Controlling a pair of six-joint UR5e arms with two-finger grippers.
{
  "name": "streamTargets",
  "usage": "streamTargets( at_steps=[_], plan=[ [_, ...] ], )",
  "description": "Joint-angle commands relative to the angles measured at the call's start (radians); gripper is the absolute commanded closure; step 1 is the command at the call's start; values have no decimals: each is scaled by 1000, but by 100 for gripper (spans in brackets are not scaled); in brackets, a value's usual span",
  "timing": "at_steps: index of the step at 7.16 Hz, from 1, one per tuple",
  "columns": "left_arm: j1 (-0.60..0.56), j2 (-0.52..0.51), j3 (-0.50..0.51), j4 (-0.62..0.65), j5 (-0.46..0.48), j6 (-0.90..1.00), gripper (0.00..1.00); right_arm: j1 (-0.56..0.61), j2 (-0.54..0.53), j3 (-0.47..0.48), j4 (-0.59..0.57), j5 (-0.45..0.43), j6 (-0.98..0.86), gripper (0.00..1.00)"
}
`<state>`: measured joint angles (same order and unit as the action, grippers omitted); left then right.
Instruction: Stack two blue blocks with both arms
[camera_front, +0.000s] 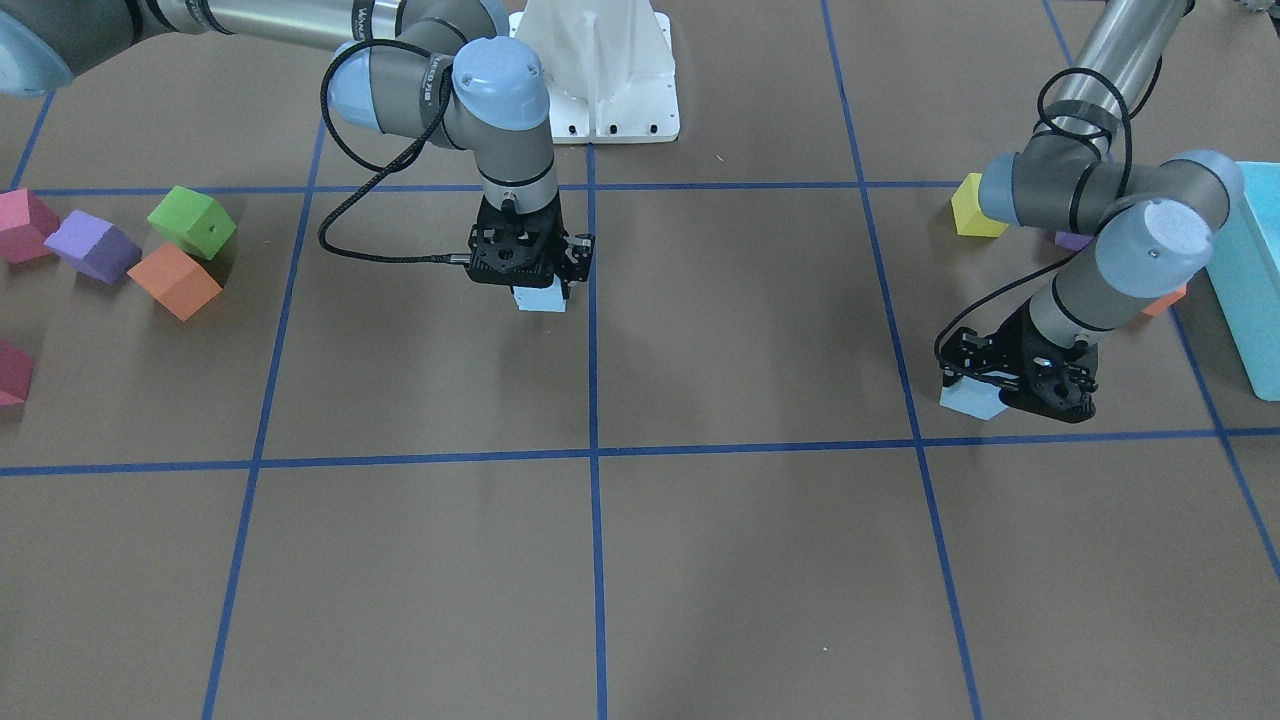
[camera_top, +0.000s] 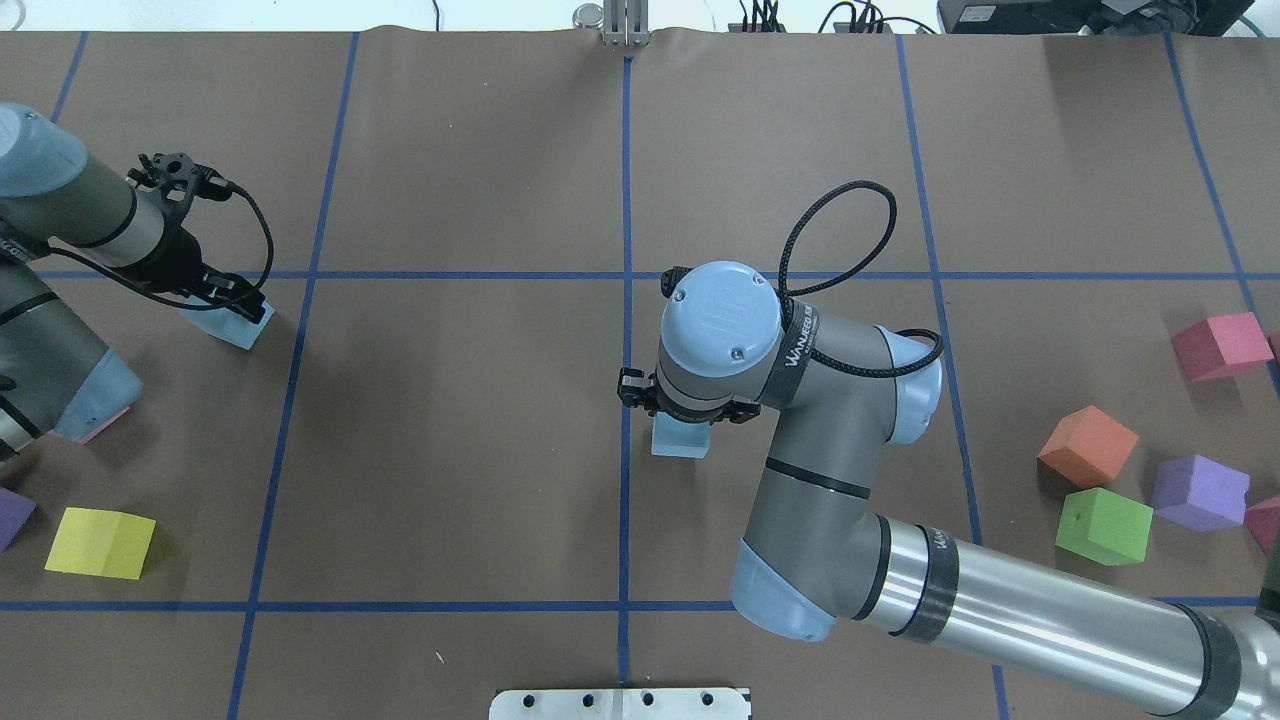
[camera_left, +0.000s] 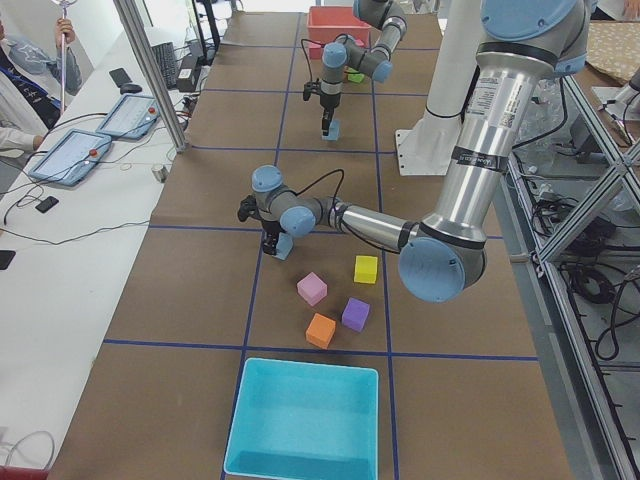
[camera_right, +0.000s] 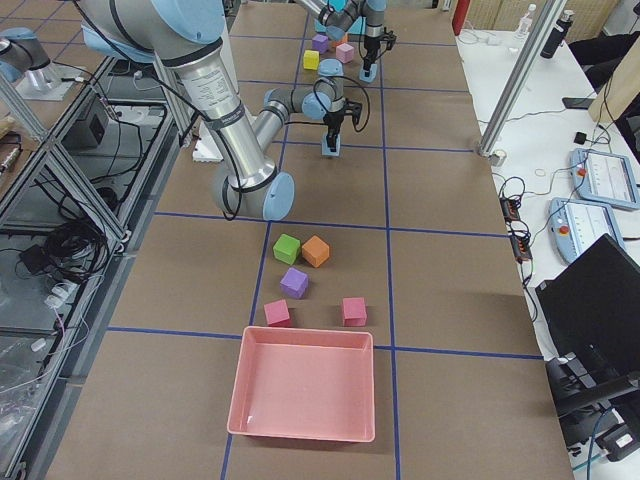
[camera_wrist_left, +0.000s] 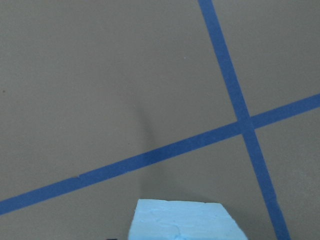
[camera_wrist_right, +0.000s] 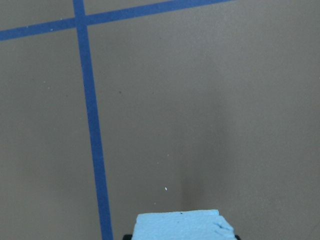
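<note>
I am gripping with my right tool, and my left is still closing. My right tool (camera_front: 541, 284) is pointing straight down near the middle of the desk (camera_front: 700, 560), its fingers pressing in on the sides of one blue block (camera_front: 541, 299). That block is sitting just beside the blue tape line (camera_front: 592, 350) running down the centre, on the side of my right arm (camera_top: 800, 400). In the right wrist view the cube's top face is filling the middle of the bottom edge, with black finger parts showing at both its lower corners. Whether it is resting on the desk or hanging just above it, I cannot tell.

My left tool (camera_top: 230, 298) is pointing straight down far out on my left side, closing on the other blue block (camera_top: 228, 326), which is lying near a tape crossing. The two blue cubes are well apart.

A green cube (camera_front: 192, 222), an orange cube (camera_front: 173, 282), a purple cube (camera_front: 92, 247) and a pink cube (camera_front: 25, 225) are clustering out on my right side. A yellow cube (camera_top: 100, 542) is lying near my left arm (camera_top: 50, 300).
</note>
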<state>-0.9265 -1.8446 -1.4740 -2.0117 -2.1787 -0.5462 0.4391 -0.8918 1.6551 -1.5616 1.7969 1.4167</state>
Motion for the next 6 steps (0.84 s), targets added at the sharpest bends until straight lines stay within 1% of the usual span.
streamTargets(
  at_steps=[1,2,3,4,5,6],
  plan=[
    [3,1,-8,-5,-7,-14,48,-28,14,-9,0,-24,16,32],
    [2,2,-31,1,-10,-15,49,-28,42,-15,-2,-24,16,32],
    [0,2,-45,7,-56,-23,49,-28,54,-21,-2,-24,16,32],
    [0,-2,-57,7,-61,-99,49,-28,86,-53,-2,-24,16,32],
    [0,-7,-63,7,-59,-125,49,-28,115,-101,-2,-27,15,32],
    [0,-8,-69,10,-59,-127,49,-28,116,-106,0,-34,13,31]
  ],
)
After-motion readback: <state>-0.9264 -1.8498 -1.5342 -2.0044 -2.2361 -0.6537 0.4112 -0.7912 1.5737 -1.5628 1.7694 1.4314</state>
